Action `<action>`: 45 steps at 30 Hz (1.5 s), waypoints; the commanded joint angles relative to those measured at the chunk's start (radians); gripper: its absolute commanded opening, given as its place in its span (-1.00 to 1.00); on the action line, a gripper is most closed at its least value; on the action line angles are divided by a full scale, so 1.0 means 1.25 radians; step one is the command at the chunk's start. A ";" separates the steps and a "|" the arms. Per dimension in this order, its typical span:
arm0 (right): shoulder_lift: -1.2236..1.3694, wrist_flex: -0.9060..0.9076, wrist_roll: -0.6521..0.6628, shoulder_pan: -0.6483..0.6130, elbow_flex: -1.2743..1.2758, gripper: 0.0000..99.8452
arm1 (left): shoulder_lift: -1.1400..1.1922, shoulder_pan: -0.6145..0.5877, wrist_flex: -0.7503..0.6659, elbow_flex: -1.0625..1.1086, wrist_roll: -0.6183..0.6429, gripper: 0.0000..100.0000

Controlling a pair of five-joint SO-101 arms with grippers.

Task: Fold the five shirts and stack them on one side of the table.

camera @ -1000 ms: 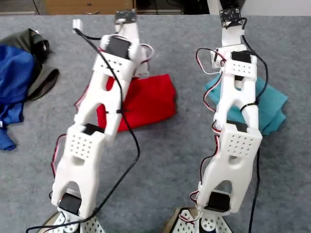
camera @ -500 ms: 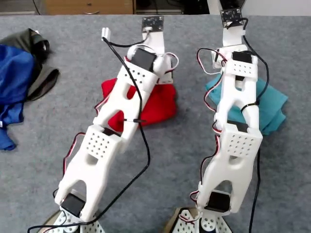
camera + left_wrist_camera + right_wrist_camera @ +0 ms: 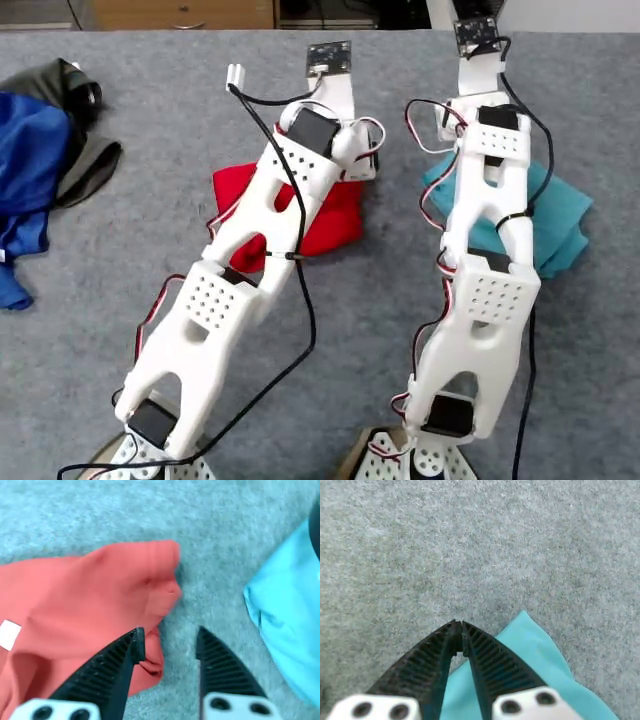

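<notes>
though the left arm [image 3: 290,190] hides part of the red shirt [image 3: 335,225], left gripper [image 3: 170,634] gapes; right gripper [image 3: 460,626] closed.

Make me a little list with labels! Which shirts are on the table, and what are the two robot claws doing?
shirts seen: four
red shirt: bunched, under the left arm
teal shirt: under the right arm
blue shirt: crumpled, touching the dark grey shirt
left gripper: open, at the red shirt's edge
right gripper: shut, over the table by the teal shirt's corner
stack: not made yet
</notes>
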 commanded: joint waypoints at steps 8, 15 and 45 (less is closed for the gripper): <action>-0.006 -0.017 0.004 0.009 -0.036 -0.99 | -0.021 -0.156 0.118 -0.220 0.028 -0.91; -0.025 0.059 0.009 -0.030 -0.071 -0.99 | -0.040 -0.301 0.134 -0.033 0.006 -0.96; 0.366 0.354 0.167 -0.434 -0.708 -0.99 | -1.044 -0.867 -0.732 1.895 -0.425 -0.96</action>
